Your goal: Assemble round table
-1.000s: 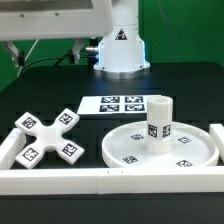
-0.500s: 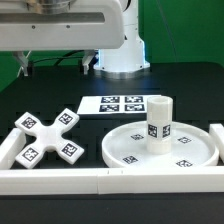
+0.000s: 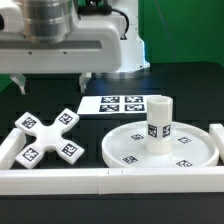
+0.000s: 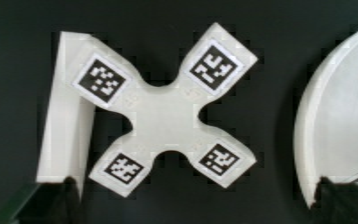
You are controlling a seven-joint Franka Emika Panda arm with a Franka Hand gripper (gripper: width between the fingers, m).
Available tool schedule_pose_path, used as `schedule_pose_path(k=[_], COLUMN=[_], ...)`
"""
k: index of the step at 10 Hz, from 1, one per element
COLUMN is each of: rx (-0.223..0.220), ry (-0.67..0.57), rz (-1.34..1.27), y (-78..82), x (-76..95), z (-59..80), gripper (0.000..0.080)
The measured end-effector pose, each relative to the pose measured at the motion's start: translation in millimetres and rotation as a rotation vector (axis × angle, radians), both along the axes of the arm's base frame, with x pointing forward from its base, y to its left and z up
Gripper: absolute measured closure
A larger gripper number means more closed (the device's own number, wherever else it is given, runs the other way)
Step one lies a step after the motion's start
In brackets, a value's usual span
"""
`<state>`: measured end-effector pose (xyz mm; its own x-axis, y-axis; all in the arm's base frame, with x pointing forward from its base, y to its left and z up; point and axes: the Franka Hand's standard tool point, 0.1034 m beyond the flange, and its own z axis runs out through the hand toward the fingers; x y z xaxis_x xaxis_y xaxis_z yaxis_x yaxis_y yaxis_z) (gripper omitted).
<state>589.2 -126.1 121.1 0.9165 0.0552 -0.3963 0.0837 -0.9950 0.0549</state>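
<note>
The white cross-shaped base (image 3: pixel 46 138) lies flat at the exterior view's left, tags up. It fills the middle of the wrist view (image 4: pixel 167 108). The round disc (image 3: pixel 185 152) lies at the exterior view's right, and the short cylinder leg (image 3: pixel 160 118) stands upright on it. Only the disc's edge (image 4: pixel 348 110) shows in the wrist view. My gripper (image 3: pixel 53 82) hangs open above the base, well clear of it. Its two dark fingertips (image 4: pixel 51 200) stand wide apart in the wrist view with nothing between them (image 4: pixel 197 206).
The marker board (image 3: pixel 122 103) lies behind the base and the disc. A long white border rail (image 3: pixel 60 181) runs along the front edge and turns up at the right (image 3: pixel 216 138). The rail touches the base's left arm (image 4: pixel 69 120).
The arm's hand has come down a little and now hangs over the cross-shaped base. The parts on the table have not moved. The jaws stayed open.
</note>
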Motion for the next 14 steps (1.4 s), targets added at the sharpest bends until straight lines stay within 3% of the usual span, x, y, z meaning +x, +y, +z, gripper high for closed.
schedule_pose_path(k=[1,4,5,8,11,13,14], rx=[-0.027,-0.019,0.012,0.048,0.049,0.057,0.037], ry=[-0.01,-0.005,0.014,0.023,0.032,0.102,0.152], rz=[-0.056,-0.027,0.053,0.081,0.096,0.071,0.041], y=[8.8,7.2,0.5,-5.5,-9.7,-24.6,-25.5], x=[1.7,1.2,0.7,-1.3,-2.8,-12.8,-13.6], z=[3.0,0.2,-10.1,-31.8,-32.9,-43.8,-48.0], gripper=[0.015,0.015,0.015,0.015,0.015,0.015,0.015])
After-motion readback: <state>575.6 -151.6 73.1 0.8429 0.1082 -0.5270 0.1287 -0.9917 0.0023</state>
